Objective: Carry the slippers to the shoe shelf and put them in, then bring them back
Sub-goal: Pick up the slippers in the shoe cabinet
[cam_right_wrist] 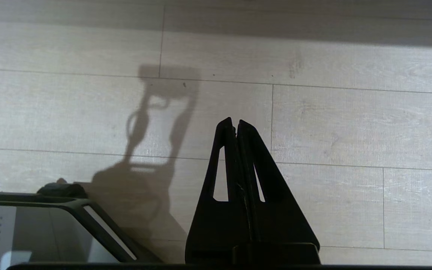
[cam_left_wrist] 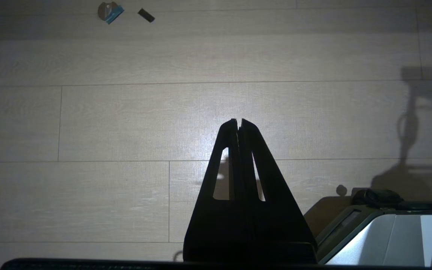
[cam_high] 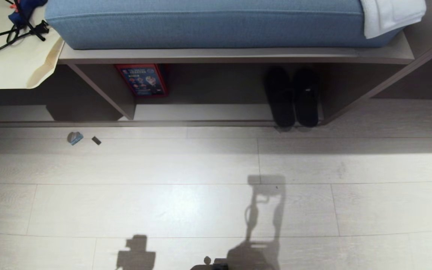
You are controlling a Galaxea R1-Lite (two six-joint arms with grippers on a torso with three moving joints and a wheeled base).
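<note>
A pair of black slippers (cam_high: 294, 98) stands side by side in a low open cubby of the taupe shoe shelf (cam_high: 234, 56), at its right end beside a slanted side panel. Their heels reach the front edge of the pale base board. Neither arm shows in the head view. My left gripper (cam_left_wrist: 237, 122) is shut and empty, hanging over bare pale floor. In the same way, my right gripper (cam_right_wrist: 235, 122) is shut with nothing between its fingers. Both are far from the slippers.
A blue cushion (cam_high: 208, 22) with a white towel (cam_high: 392, 15) lies on top of the shelf. A red-framed box (cam_high: 143, 79) stands inside the cubby near a divider (cam_high: 107, 92). Small scraps (cam_high: 75, 138) lie on the floor. A black cable (cam_high: 9, 33) rests on a cream cloth.
</note>
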